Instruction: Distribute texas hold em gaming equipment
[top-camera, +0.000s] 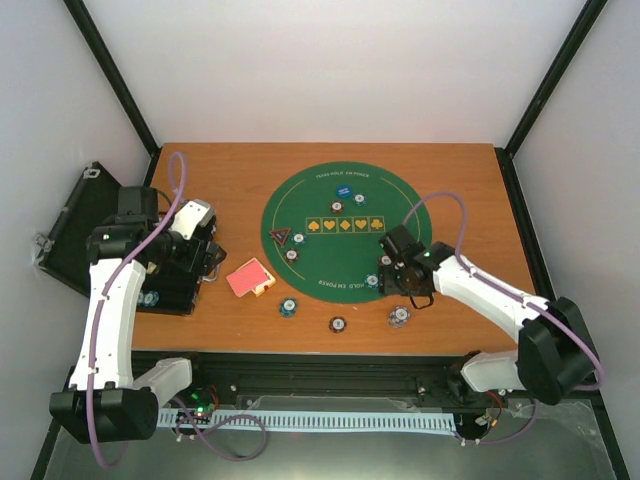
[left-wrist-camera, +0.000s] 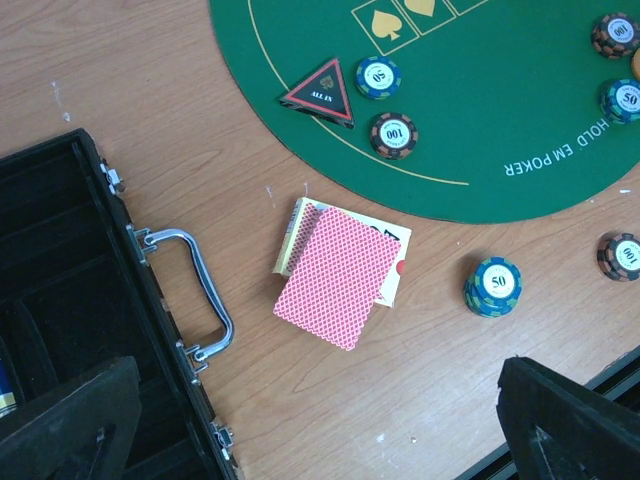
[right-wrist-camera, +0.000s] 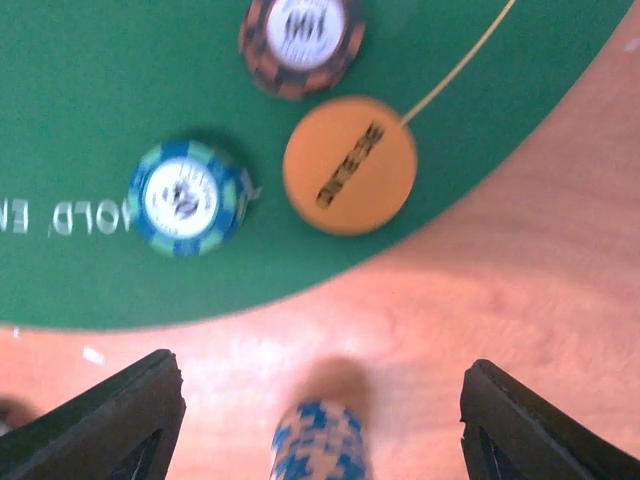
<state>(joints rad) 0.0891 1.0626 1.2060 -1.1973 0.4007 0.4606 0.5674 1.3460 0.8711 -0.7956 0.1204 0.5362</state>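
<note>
Right fingers (right-wrist-camera: 90, 430) stood apart, a blue-white chip stack (right-wrist-camera: 318, 440) between them, touching neither; an orange button disc (right-wrist-camera: 349, 165) lay at twelve o'clock on the green mat (right-wrist-camera: 100, 60). Left fingers (left-wrist-camera: 70, 420) gaped too, red-backed cards (left-wrist-camera: 335, 280) in mid-view.

Red-backed cards (left-wrist-camera: 338, 278) lie askew; striped chips (left-wrist-camera: 497, 286) scattered around.

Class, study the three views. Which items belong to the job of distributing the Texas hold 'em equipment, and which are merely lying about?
Belong to the job: playing cards, poker chips, orange button disc, blue button disc, triangle marker, black case, green mat.

Merely lying about: wooden table.
</note>
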